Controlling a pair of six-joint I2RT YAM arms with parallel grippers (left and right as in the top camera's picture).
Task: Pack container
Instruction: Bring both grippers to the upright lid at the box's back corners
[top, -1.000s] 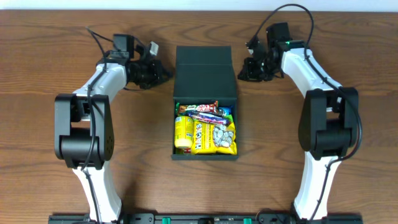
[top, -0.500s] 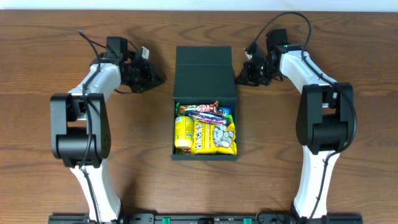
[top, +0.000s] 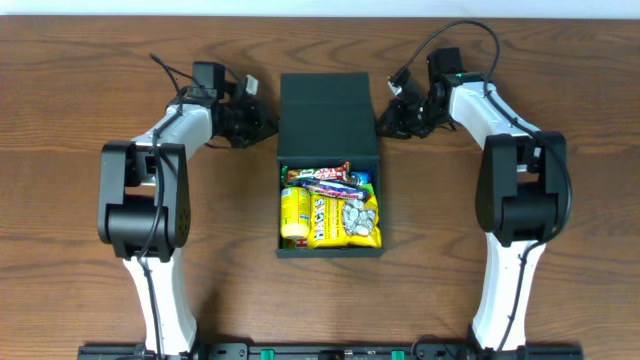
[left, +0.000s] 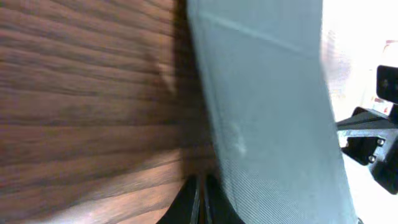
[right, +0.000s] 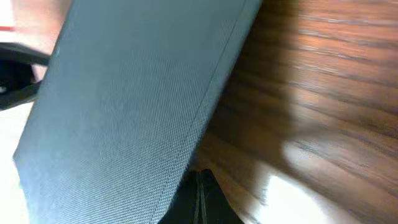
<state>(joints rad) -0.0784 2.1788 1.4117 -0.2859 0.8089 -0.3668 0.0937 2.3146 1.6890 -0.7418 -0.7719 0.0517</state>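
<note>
The dark green-black container (top: 330, 250) sits mid-table, open and full of snack packets (top: 330, 212). Its flap lid (top: 329, 115) lies back toward the far side. My left gripper (top: 268, 126) is shut, its tips at the lid's left edge. My right gripper (top: 384, 126) is shut, its tips at the lid's right edge. The left wrist view shows the shut fingers (left: 200, 199) against the lid's side (left: 267, 106). The right wrist view shows the shut fingers (right: 200, 196) under the lid's edge (right: 137, 106).
The wooden table (top: 560, 300) surrounds the box. Both arm bases stand at the near edge. Cables loop above each wrist.
The left gripper has moved slightly down at the lid's left edge. The right gripper has moved slightly left to the lid's right edge. The box has not moved.
</note>
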